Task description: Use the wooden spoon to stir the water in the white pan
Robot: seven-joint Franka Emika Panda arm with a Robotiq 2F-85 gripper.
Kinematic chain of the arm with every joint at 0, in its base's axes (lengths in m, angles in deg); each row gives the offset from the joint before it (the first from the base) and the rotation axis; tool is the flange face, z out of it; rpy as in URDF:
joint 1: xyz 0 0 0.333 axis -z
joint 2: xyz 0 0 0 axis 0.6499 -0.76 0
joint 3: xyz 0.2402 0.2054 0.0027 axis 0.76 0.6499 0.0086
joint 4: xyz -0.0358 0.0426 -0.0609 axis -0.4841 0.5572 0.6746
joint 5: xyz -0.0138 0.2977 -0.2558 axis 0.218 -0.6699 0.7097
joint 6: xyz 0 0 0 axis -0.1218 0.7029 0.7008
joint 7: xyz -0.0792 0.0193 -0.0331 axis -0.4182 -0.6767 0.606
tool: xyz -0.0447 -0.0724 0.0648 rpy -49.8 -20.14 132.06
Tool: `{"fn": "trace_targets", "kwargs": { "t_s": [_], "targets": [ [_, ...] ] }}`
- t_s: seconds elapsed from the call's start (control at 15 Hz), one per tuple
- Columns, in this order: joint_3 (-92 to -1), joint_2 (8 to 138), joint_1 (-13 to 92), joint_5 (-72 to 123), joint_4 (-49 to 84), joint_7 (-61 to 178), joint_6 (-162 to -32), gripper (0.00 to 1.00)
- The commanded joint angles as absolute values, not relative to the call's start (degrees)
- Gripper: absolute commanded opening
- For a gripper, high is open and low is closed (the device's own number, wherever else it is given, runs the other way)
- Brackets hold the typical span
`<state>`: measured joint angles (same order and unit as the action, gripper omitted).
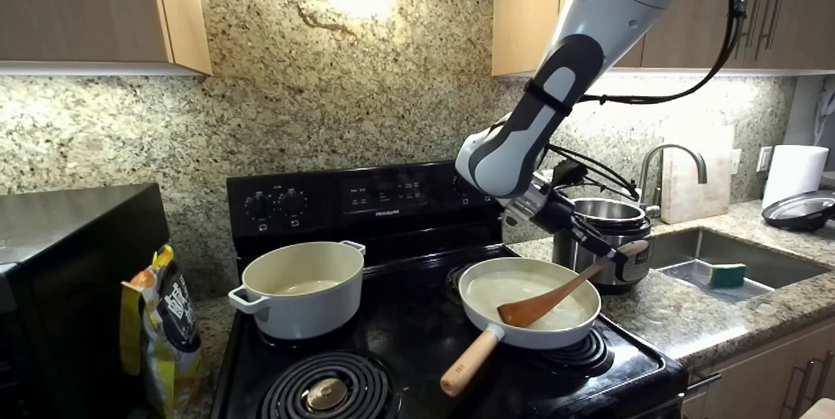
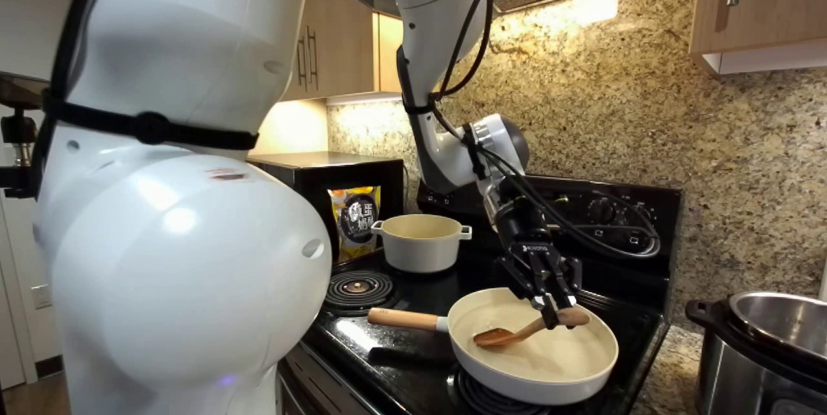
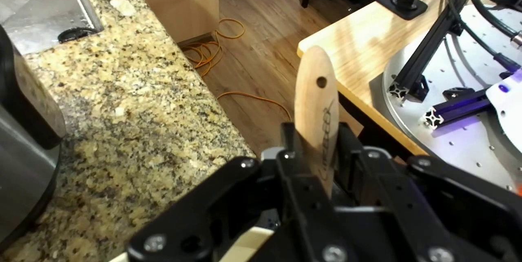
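Observation:
The wooden spoon (image 1: 531, 309) is tilted in the white pan (image 1: 551, 339). Its broad head is low in the pan, on the side near the pan's wooden handle. The spoon also shows in an exterior view (image 2: 496, 337) and the wrist view (image 3: 315, 86). My gripper (image 1: 615, 257) is shut on the upper part of the spoon's handle, above the pan's rim area; it also shows in an exterior view (image 2: 554, 317). In the wrist view the handle's end stands up between the fingertips (image 3: 317, 135). The water (image 1: 505, 285) is clear and barely visible; its depth cannot be told.
A deeper white pot (image 1: 306, 305) with two side handles stands on the back burner. A steel cooker (image 1: 569, 256) is close beside the pan, near my gripper. A bare coil burner (image 1: 365, 380) is at the front. A sink (image 1: 792, 269) lies beyond the counter.

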<state>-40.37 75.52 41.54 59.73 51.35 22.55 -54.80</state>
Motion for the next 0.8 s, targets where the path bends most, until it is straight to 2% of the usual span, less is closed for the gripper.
{"fn": "trace_targets", "kwargs": {
  "t_s": [0.0,0.73],
  "targets": [
    [-41.95,80.64,44.08,59.68,55.09,20.02,-56.41,0.07],
    [-44.83,76.97,45.76,53.44,48.14,26.26,-57.66,0.07]
  ]
}}
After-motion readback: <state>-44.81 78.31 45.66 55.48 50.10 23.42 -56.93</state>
